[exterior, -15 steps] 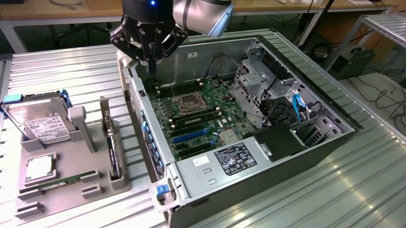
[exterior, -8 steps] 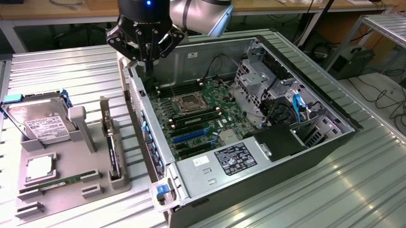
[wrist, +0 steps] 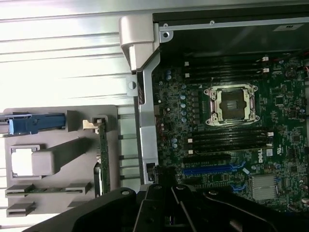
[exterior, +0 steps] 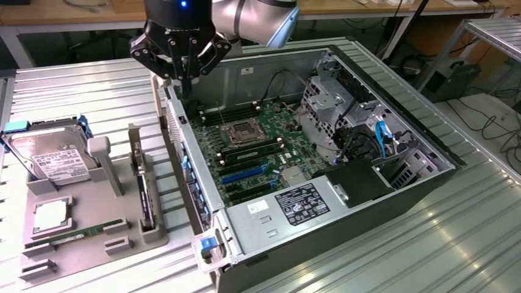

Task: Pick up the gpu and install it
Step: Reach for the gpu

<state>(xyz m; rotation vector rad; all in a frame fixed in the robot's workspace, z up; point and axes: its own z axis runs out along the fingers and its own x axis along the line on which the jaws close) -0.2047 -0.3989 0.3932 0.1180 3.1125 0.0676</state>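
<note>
1. The gripper (exterior: 186, 82) hangs on the arm above the far left corner of the computer case (exterior: 366, 232), over the edge of the case's left wall.
2. The jaws are pressed together into a single downward point. Nothing is pinched between them.
3. The gpu (exterior: 145, 194) stands on its long edge in an upright slot holder at the right side of the grey tray (exterior: 85, 204). It has not been picked up.
4. The gpu is well apart from the gripper, nearer the camera in the exterior view and just left of the case's left wall.
5. The tray lies on the ribbed metal table (exterior: 423, 256), to the left of the case. It also carries a hard drive (exterior: 53, 159) propped at its far end and a slim RAM stick (exterior: 69, 235) lying towards its near end.
6. The case lies on its side with the open face up, exposing the motherboard (exterior: 269, 131).
7. On the motherboard, the CPU socket (exterior: 243, 133) sits towards the far end. The blue expansion slots (exterior: 244, 176) lie nearer, with no card seated in them.
</note>
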